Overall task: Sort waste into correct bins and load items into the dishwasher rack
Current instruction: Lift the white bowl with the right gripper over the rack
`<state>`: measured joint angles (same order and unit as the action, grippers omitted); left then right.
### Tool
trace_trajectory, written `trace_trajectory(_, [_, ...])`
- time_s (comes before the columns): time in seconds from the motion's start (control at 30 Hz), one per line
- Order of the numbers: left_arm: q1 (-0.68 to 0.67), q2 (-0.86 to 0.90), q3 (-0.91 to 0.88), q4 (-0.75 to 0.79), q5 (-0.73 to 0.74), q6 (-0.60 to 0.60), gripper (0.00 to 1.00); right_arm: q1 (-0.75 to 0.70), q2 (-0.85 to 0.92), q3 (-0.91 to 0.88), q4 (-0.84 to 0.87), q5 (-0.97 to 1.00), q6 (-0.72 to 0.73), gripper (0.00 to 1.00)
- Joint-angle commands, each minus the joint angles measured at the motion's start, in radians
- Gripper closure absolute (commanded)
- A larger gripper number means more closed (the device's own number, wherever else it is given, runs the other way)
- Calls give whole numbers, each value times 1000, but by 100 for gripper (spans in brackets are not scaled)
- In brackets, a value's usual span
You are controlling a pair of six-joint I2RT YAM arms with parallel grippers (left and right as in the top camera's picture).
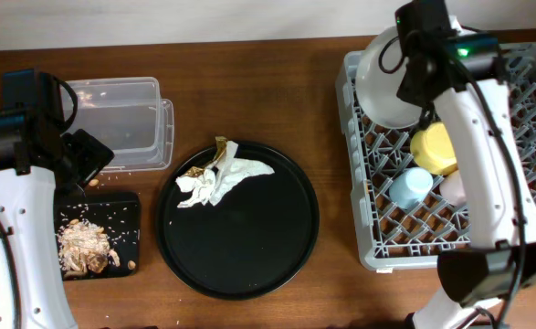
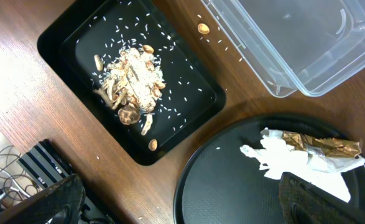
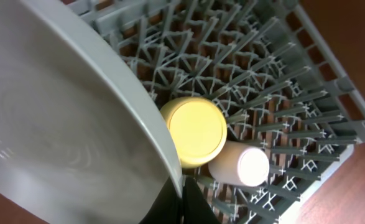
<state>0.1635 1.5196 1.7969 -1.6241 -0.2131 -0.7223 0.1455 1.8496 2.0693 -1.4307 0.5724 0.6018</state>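
The right gripper (image 1: 414,89) is clamped on the plate (image 1: 383,80) at the rim. It holds the plate on edge over the far-left corner of the rack (image 1: 532,119). In the right wrist view the plate fills the whole left side, and its rim runs straight down into one dark finger (image 3: 183,202). The other finger shows in front of the plate. Whether the plate's lower edge touches the pegs, I cannot tell: the wrist view cuts it off and the arm covers it from above.

Just beside the plate's rim the bowl (image 3: 194,130) lies upside down in the rack, with the pink cup (image 3: 243,166) right next to it. The blue cup (image 1: 412,185) sits in the rack a little nearer the front. From overhead the pink cup is half hidden under the right arm.

Over on the left, the left gripper (image 2: 179,190) hangs with its jaws wide apart and nothing between them. Its fingers (image 2: 45,205) are only dark blurs at the bottom corners of the wrist view. It hovers over the table (image 2: 14,62) where the black tray (image 2: 194,102), the tub (image 2: 294,43) and the round tray (image 2: 232,186) come together. The scraps (image 2: 132,81) are piled in the black tray, off to the gripper's left, with loose grains scattered around them. The napkins (image 2: 288,162) and the wrapper (image 2: 319,144) lie on the round tray, just ahead of the right-hand finger. The tub is cut off at the frame edge.
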Motion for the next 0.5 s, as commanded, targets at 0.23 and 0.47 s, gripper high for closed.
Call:
trace_trajectory(0.23, [3, -9, 0, -2, 0, 5, 1, 10, 178, -12, 53, 200, 95, 96])
trace_trajectory(0.47, [3, -9, 0, -2, 0, 5, 1, 66, 245, -14, 61, 199, 96, 96])
